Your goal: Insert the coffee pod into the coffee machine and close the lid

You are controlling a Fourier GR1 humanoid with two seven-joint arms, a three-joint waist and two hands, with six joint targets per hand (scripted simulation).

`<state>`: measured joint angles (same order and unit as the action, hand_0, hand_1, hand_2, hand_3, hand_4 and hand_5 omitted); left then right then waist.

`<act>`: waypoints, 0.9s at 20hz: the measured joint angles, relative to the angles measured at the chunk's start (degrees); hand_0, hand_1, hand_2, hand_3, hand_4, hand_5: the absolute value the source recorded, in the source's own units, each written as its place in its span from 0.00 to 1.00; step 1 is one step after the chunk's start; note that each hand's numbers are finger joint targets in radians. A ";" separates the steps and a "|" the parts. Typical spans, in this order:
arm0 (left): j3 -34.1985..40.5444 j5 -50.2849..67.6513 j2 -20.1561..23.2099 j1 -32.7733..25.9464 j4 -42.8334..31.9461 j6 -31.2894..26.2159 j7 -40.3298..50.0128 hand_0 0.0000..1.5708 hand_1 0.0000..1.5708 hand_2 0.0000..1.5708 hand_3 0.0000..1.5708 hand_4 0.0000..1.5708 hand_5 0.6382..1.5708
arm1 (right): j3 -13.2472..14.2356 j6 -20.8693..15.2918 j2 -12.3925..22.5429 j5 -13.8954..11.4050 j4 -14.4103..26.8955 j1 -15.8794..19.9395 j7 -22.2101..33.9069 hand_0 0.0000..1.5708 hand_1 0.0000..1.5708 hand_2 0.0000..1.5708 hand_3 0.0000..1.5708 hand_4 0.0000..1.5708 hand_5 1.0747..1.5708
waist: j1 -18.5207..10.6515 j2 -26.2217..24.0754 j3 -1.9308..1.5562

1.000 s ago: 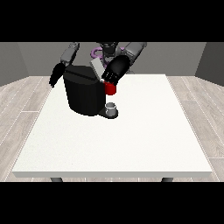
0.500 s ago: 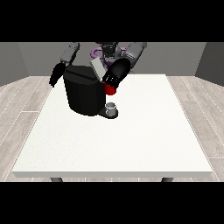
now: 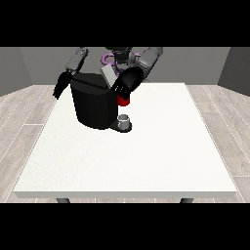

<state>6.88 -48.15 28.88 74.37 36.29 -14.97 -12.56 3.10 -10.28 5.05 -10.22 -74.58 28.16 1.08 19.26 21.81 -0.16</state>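
Front view. The black coffee machine [image 3: 95, 103] stood on the white table [image 3: 146, 156], toward the far side and left of the table's middle. The hand at the view's right [image 3: 126, 83] was at the machine's upper right corner, its dark fingers bunched low over the machine's front edge. Whether they were clenched on anything or merely bent could not be told; the hand read as one dark mass. Directly under that hand, touching its lower edge, was a red thing at the machine [image 3: 123, 100]. Below the red thing, and apart from the hand, a small grey cup-shaped thing [image 3: 125, 119] sat on the machine's dark base plate; it could not be told for the coffee pod, so the pod's place was not established from this view. Just behind the hand and to its upper left, a light grey flap [image 3: 108, 75] rose tilted from the machine's top; this appeared to be the lid, standing raised.

The hand at the view's left [image 3: 61, 84] hung beside the machine's left upper corner, close to it, contact not discernible. Its fingers pointed downward and looked straight, relaxed, holding nothing. Its grey forearm [image 3: 76, 59] ran up and back from it toward the robot's torso [image 3: 119, 56], which showed behind the machine
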 measured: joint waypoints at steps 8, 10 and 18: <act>-1.55 -2.19 0.98 0.49 0.72 1.31 -2.90 0.52 0.52 0.58 0.42 0.00 1.00 | 0.01 -0.76 0.10 -0.74 0.28 0.67 0.11 0.00 0.00 0.00 0.00 0.10 1.00 | -0.21 0.99 -0.05; -1.76 -2.84 1.39 0.18 0.66 2.07 -3.38 0.32 0.32 0.49 0.38 0.00 1.00 | -0.11 -0.41 0.22 -0.67 -0.08 0.51 0.53 0.00 0.00 0.00 0.00 0.07 1.00 | 0.07 0.91 -0.05; -2.35 -4.40 1.65 0.37 0.73 3.18 -3.99 0.00 0.00 0.33 0.28 0.00 1.00 | 0.43 -1.71 0.43 -1.47 0.78 0.40 0.51 0.00 0.00 0.00 0.00 0.07 1.00 | -0.80 0.92 -0.13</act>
<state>4.53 -52.54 30.53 74.74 37.02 -11.79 -16.55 3.53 -11.99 5.48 -11.70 -73.80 28.55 1.59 18.47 22.74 -0.29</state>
